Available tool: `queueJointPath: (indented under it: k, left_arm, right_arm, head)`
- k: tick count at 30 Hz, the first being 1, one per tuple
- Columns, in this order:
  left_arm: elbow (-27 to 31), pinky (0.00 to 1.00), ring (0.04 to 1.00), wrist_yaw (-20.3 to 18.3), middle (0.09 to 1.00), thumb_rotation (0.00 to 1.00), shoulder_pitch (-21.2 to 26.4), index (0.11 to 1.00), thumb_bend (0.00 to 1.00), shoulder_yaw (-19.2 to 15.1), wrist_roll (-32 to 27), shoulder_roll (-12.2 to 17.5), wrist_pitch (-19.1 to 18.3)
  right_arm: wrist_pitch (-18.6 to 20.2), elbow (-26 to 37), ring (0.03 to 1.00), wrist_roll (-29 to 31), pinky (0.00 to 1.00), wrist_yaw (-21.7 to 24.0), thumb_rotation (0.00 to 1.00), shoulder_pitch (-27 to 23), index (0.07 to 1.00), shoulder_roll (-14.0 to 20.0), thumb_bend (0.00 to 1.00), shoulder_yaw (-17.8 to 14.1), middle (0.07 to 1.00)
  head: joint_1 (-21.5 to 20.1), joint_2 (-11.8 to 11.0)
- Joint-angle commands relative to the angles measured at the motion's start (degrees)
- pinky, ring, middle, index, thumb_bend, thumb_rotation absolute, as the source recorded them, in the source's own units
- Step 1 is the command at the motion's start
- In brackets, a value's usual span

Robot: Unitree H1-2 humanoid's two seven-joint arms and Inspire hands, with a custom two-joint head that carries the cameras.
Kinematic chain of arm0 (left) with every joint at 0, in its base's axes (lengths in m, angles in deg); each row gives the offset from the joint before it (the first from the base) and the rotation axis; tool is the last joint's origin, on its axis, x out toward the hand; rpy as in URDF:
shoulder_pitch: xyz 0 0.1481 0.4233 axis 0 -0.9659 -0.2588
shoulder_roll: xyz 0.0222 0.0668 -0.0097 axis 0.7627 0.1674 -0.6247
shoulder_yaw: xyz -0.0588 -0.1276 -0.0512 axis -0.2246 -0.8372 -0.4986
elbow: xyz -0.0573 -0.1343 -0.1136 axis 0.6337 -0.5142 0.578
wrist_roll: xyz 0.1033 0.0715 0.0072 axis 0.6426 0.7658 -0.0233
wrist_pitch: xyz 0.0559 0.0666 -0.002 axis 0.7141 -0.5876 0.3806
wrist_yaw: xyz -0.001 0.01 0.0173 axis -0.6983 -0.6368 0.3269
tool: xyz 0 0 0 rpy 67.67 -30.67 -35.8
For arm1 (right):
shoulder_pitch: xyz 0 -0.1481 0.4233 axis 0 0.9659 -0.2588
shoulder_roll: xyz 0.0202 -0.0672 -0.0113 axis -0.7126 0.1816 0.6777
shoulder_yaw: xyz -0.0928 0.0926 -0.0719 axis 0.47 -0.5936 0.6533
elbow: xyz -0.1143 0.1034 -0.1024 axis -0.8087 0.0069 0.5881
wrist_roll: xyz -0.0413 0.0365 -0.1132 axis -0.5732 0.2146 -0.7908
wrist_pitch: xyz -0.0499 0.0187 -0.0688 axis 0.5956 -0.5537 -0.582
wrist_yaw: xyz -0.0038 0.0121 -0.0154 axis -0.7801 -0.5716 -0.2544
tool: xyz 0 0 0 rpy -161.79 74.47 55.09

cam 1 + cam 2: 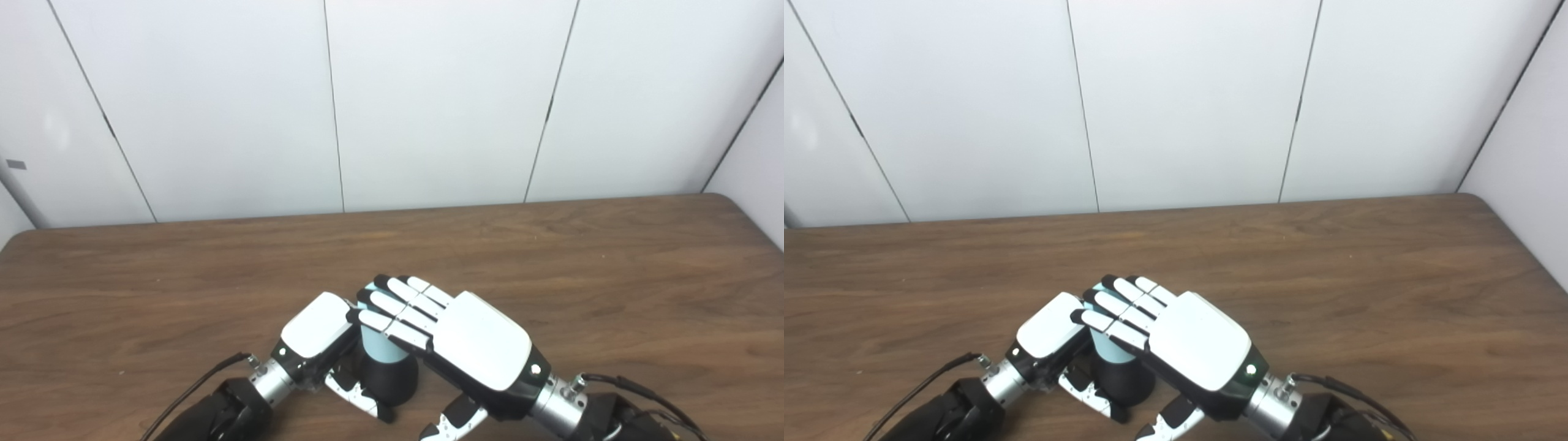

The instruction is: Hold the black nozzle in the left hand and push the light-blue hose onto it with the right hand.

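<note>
On the wooden counter (551, 257), my left hand (318, 334) clasps the rigid black nozzle (392, 380) low while my right hand (459, 337) lies flat-fingered over the light-blue hose (380, 346), seemingly pliable.

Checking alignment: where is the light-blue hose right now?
Near the table's front centre, the light-blue hose stands upright in the black nozzle, under the right hand.

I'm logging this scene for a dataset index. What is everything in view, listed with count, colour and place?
Hose: one, light blue, upright between the two hands, near table edge.
Nozzle: one, black, directly under the hose, standing on the table.
Table: one, brown wood grain, filling the lower picture.
Wall panels: white, behind the table.
Left robot hand: one, white and black, gripping the nozzle.
Right robot hand: one, white and black, fingers over the hose top.
</note>
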Motion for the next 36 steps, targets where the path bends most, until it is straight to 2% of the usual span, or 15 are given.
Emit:
queueJointPath:
  k: [1,9,14,20,25,30,36]
  left_arm:
    - [-4.42,0.08,0.131,-0.35,0.471,0.00,-7.09,0.482,0.52,3.58,-0.44,-3.12,-0.45]
    - [-4.46,0.08,0.131,-0.21,0.471,0.00,-6.99,0.482,0.52,3.79,-0.34,-3.05,-0.44]
    - [-4.54,0.09,0.133,-0.34,0.471,0.00,-7.05,0.482,0.52,3.63,-0.45,-3.11,-0.45]
    - [-4.84,0.08,0.131,-0.03,0.471,0.00,-7.02,0.482,0.52,3.57,-0.25,-3.13,-0.45]
    - [-5.07,0.08,0.123,-0.04,0.471,0.00,-6.97,0.482,0.52,3.55,-0.14,-3.19,-0.45]
    - [-5.53,0.08,0.127,-0.10,0.471,0.00,-6.71,0.482,0.52,3.64,-0.03,-3.30,-0.45]
    - [-5.70,0.08,0.131,0.51,0.471,0.00,-6.68,0.482,0.52,3.48,0.41,-3.44,-0.44]
  right_arm:
    - [-0.03,-4.15,0.938,-0.50,0.90,5.72,0.85,2.16,0.894,1.56,0.88,2.34,0.934]
    - [1.43,-4.08,0.966,-0.48,0.97,6.91,0.88,1.06,0.929,1.13,0.88,2.51,0.961]
    - [1.90,-4.01,0.968,-0.14,0.97,6.89,0.88,0.91,0.920,1.24,0.88,2.68,0.962]
    - [1.02,-4.21,0.956,0.70,0.95,4.30,0.85,1.44,0.910,1.15,0.88,2.26,0.947]
    - [-0.11,-3.54,0.960,2.55,0.95,0.30,0.85,1.62,0.920,0.34,0.88,1.20,0.955]
    - [-2.16,-2.88,0.999,4.87,1.00,-5.60,0.83,1.69,0.956,-1.41,0.90,-0.57,0.990]
    - [-8.63,-6.05,0.967,5.76,1.00,-16.58,0.84,2.31,0.939,-3.99,0.86,-3.09,0.972]
  head:
    - [-0.06,0.01]
    - [-0.06,0.01]
    - [-0.06,0.01]
    - [-0.15,-0.19]
    - [-0.10,-0.28]
    - [-0.23,-0.43]
    - [-0.21,-0.52]
